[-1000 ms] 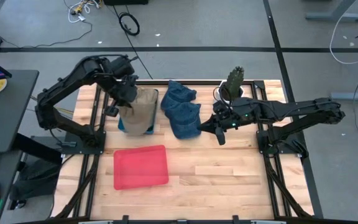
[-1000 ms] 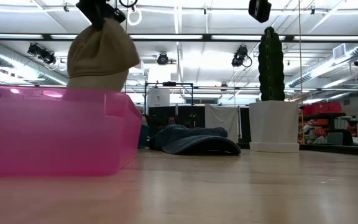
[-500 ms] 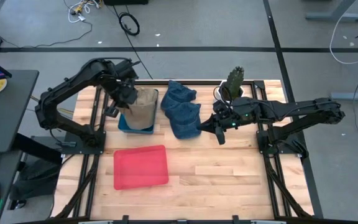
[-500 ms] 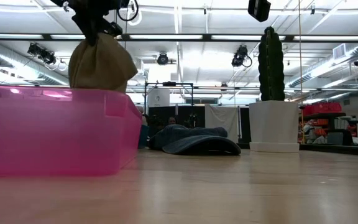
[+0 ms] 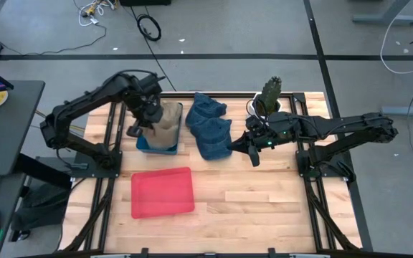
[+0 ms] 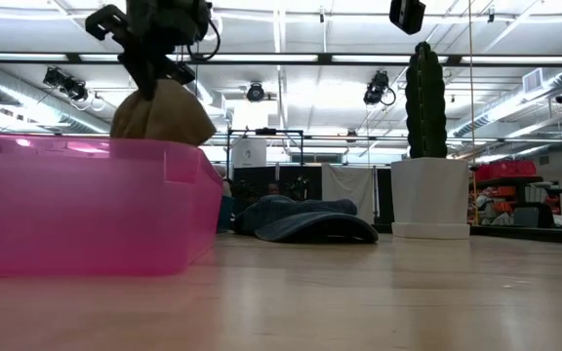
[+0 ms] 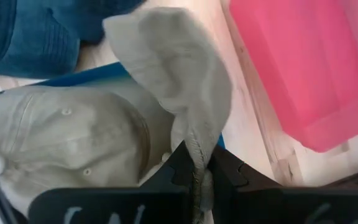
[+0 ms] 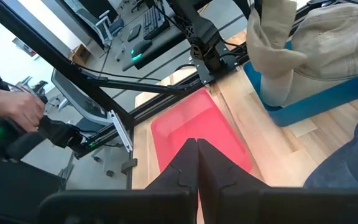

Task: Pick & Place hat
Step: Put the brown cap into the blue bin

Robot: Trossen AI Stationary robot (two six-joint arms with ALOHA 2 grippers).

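Note:
A tan cap point(image 5: 166, 120) sits partly in a blue bin point(image 5: 149, 145) at the table's far left, and my left gripper point(image 5: 145, 115) is shut on it from above. In the left wrist view its crown point(image 7: 67, 143) rests in the bin point(image 7: 98, 73). In the low view the cap point(image 6: 164, 112) shows above the pink tray's wall point(image 6: 86, 205). My right gripper point(image 5: 254, 156) is shut and holds nothing, hovering right of a pile of blue denim hats point(image 5: 210, 127). My left gripper pinches the tan cap's stitched edge point(image 7: 194, 152) between its two fingers, coming from above. A fold of the cloth point(image 7: 179, 68) stands out beyond the fingers. The cap's crown lies in the blue bin, and the held edge is raised above it.
A pink tray point(image 5: 162, 192) lies near the table's near left. A potted cactus point(image 5: 269, 93) stands at the far edge, behind my right arm. The blue hats point(image 6: 305, 219) lie on the wood mid-table. A person's hand point(image 8: 11, 109) shows beyond the table in the right wrist view.
My left gripper has come down and shifted slightly toward the table's near edge, keeping its hold. The tan cap has sunk with it from hanging above the blue bin to settling into it. My right arm has kept still.

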